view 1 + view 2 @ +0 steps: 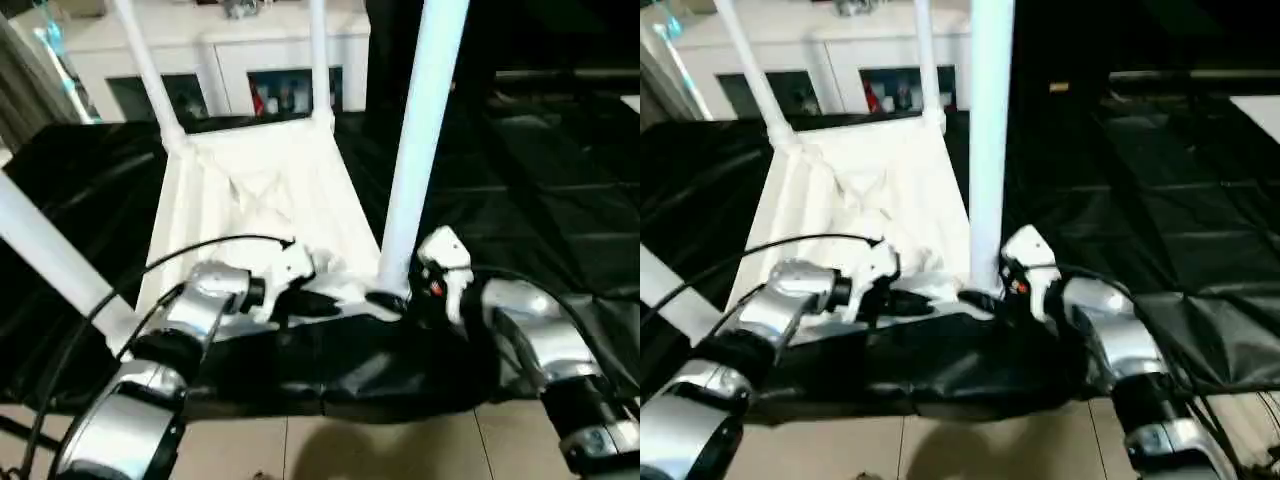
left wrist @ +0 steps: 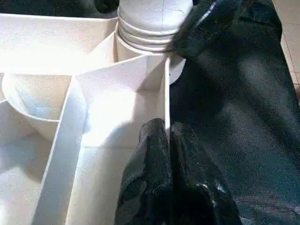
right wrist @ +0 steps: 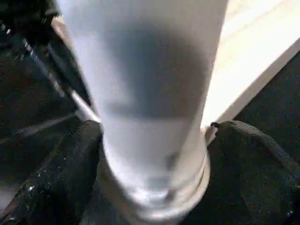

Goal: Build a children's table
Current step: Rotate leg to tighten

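The children's table top (image 1: 260,190) lies upside down on the black cover, and several white legs stand up from its corner sockets. My left gripper (image 2: 167,140) is shut on the thin rim wall at the near edge, beside the near right socket (image 2: 150,33). The near right leg (image 1: 420,130) rises from that socket. My right gripper (image 3: 154,154) stands open around the base of this leg, one black finger (image 3: 61,173) on each side. Another leg (image 1: 50,255) slants up at the near left, and two more (image 1: 145,70) stand at the far corners.
A white glass-door cabinet (image 1: 230,50) stands behind the black-covered work table (image 1: 540,180). Tiled floor (image 1: 380,450) shows below the table's front edge. A black cable (image 1: 200,248) arcs over my left forearm.
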Tool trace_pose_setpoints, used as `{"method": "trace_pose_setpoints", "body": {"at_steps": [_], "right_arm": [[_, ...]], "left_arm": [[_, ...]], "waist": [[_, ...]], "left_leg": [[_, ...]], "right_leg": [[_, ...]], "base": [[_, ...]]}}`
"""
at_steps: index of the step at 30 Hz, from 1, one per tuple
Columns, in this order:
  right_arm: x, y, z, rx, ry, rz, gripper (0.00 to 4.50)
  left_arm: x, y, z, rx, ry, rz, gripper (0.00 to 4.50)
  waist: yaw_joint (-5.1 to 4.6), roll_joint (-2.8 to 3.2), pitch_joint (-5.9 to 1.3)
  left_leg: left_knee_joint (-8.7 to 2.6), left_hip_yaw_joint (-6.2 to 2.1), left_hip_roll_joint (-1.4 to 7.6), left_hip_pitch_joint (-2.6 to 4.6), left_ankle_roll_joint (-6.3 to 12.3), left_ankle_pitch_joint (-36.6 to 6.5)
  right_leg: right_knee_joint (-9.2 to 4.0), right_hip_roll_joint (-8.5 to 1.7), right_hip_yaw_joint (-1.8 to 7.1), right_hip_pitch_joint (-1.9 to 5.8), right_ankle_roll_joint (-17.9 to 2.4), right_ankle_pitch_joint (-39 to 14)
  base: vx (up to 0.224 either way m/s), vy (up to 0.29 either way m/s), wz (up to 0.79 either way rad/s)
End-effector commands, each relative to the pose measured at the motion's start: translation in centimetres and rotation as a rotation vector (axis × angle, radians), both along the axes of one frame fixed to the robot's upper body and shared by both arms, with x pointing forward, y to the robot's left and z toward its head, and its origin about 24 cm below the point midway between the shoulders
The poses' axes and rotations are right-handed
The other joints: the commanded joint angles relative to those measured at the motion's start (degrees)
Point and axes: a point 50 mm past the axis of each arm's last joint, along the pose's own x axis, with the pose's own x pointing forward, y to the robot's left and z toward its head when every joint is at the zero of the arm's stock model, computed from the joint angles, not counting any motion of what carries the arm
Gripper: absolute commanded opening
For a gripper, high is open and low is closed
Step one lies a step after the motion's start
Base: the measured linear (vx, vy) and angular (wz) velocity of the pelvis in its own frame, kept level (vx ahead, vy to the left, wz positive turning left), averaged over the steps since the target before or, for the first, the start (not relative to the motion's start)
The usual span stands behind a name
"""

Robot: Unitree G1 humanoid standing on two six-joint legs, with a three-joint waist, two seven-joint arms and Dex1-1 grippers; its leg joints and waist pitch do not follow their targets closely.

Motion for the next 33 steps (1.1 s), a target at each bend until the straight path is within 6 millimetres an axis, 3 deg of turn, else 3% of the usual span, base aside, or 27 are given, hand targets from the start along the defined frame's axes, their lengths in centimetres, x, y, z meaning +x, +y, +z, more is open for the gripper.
{"method": "trace_pose_setpoints", "body": {"at_steps": [1,7,10,13,15,20,29,33], "right_arm": [[-0.1,0.4,0.6,0.008,-0.015,0.034,4.14],[0.1,0.5,0.6,0.012,-0.015,0.024,3.78],[0.0,0.6,0.6,0.019,-0.013,0.03,3.37],[-0.1,0.7,0.7,0.025,-0.014,0.039,3.33],[-0.1,0.7,0.7,0.026,-0.014,0.041,2.96],[-0.2,0.9,0.6,0.031,-0.014,0.048,2.74],[-0.4,1.1,0.3,0.035,-0.001,0.053,2.72],[0.8,0.8,0.0,0.038,-0.033,-0.113,2.72]], "left_arm": [[-0.5,-0.1,-0.4,-0.064,0.032,0.009,0.0],[-0.5,-0.1,-0.2,-0.073,0.031,0.006,0.0],[-0.6,-0.2,-0.2,-0.074,0.032,0.003,0.0],[-0.6,-0.2,-0.2,-0.074,0.035,0.001,0.0],[-0.7,-0.2,-0.2,-0.073,0.036,0.002,0.0],[-0.8,-0.1,-0.3,-0.068,0.043,0.002,0.0],[-0.9,-0.1,-0.3,-0.064,0.05,-0.004,0.0],[-0.6,-0.4,-0.5,-0.052,0.035,0.033,0.0]], "waist": [[0.2,-1.63,-3.54],[0.11,-1.55,-3.62],[0.09,-1.6,-3.63],[0.11,-1.72,-3.6],[0.15,-1.69,-3.6],[0.14,-1.63,-3.68],[-0.01,-1.55,-3.61],[-0.36,-1.43,-3.51]], "left_leg": [[-3.9,-1.22,2.69,0.91,4.83,-13.46],[-3.82,-1.21,2.74,0.95,5.11,-11.94],[-3.77,-1.18,2.71,0.91,5.32,-11.76],[-3.76,-1.15,2.69,0.91,5.38,-11.88],[-3.73,-1.16,2.68,0.92,5.48,-11.56],[-3.68,-1.17,2.7,0.91,5.5,-11.09],[-3.68,-1.17,2.66,0.88,5.58,-11.15],[-3.79,-1.22,2.61,0.88,4.89,-11.99]], "right_leg": [[-3.57,-3.33,1.89,2.51,-13.17,-15.87],[-3.54,-3.23,1.86,2.41,-13.07,-15.31],[-3.48,-3.25,1.85,2.44,-13.33,-14.61],[-3.49,-3.23,1.85,2.46,-13.25,-14.91],[-3.48,-3.23,1.87,2.44,-13.1,-14.98],[-3.38,-3.21,1.86,2.46,-13.3,-14.2],[-3.33,-3.14,1.83,2.5,-13.55,-13.62],[-3.47,-3.2,1.84,2.35,-13.23,-15.14]], "base": [[0.0,0.0,0.0],[0.0,0.0,0.0],[0.0,0.0,0.0],[0.0,0.0,0.0],[0.0,0.0,0.0],[0.0,0.0,0.0],[0.0,0.0,0.0],[0.0,0.0,0.0]]}}
